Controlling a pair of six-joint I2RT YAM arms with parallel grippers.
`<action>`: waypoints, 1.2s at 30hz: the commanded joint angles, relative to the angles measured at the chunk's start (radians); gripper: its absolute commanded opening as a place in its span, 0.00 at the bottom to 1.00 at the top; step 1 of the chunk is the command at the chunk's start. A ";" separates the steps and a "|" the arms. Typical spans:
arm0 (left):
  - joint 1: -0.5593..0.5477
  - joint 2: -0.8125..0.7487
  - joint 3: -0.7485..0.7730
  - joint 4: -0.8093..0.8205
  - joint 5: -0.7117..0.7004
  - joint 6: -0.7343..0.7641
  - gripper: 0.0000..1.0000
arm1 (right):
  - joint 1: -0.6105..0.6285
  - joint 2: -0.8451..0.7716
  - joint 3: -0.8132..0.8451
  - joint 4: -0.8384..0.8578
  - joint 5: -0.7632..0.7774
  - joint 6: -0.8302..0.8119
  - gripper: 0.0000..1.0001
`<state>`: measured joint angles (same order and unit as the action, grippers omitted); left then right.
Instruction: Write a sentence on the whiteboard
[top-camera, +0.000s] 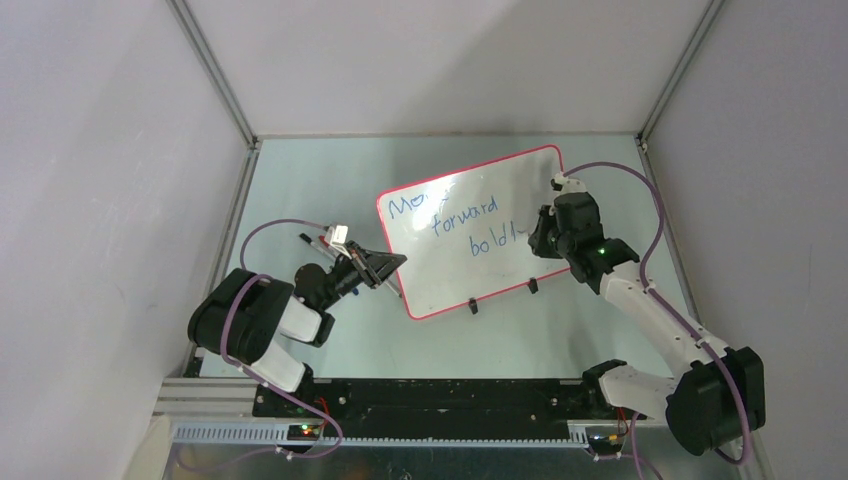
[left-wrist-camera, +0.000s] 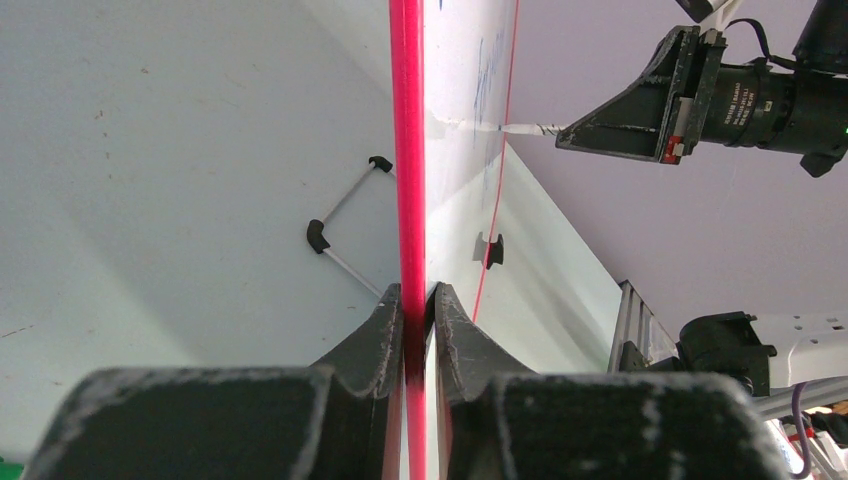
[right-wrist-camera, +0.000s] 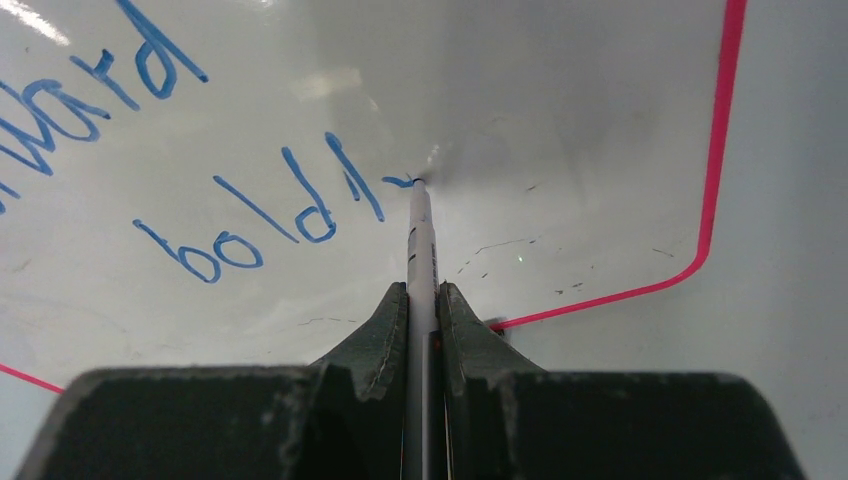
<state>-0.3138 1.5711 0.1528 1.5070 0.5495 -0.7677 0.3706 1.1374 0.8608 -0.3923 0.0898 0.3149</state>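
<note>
The whiteboard (top-camera: 455, 280), white with a red-pink frame, lies tilted on the table. My left gripper (top-camera: 392, 263) is shut on its left edge; in the left wrist view the jaws (left-wrist-camera: 420, 292) pinch the red frame (left-wrist-camera: 407, 150). My right gripper (top-camera: 541, 236) is shut on a white marker (right-wrist-camera: 421, 235) whose tip touches the board just right of "bold". The blue sentence (top-camera: 455, 222) reads "Move forward bold", followed by one more upright stroke and a short fresh mark (right-wrist-camera: 398, 181) at the marker tip. The left wrist view also shows the right gripper (left-wrist-camera: 625, 118) and its marker (left-wrist-camera: 525, 128).
Two black clip feet (top-camera: 472, 306) (top-camera: 533, 285) sit on the board's near edge. Thin pens (top-camera: 314, 240) lie on the table left of the board, behind my left gripper. Enclosure walls stand on three sides, and a metal rail (top-camera: 400, 432) runs along the near edge.
</note>
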 joint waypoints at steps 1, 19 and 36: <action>-0.003 -0.005 0.002 0.024 -0.027 0.068 0.00 | -0.021 0.019 0.032 0.017 0.021 0.014 0.00; -0.003 -0.005 0.003 0.024 -0.026 0.068 0.00 | -0.029 0.052 0.092 0.030 -0.016 0.015 0.00; -0.003 -0.006 0.002 0.024 -0.027 0.070 0.00 | -0.030 0.059 0.085 -0.011 0.000 0.016 0.00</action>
<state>-0.3141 1.5711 0.1528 1.5074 0.5499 -0.7673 0.3447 1.1862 0.9218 -0.4023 0.0788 0.3218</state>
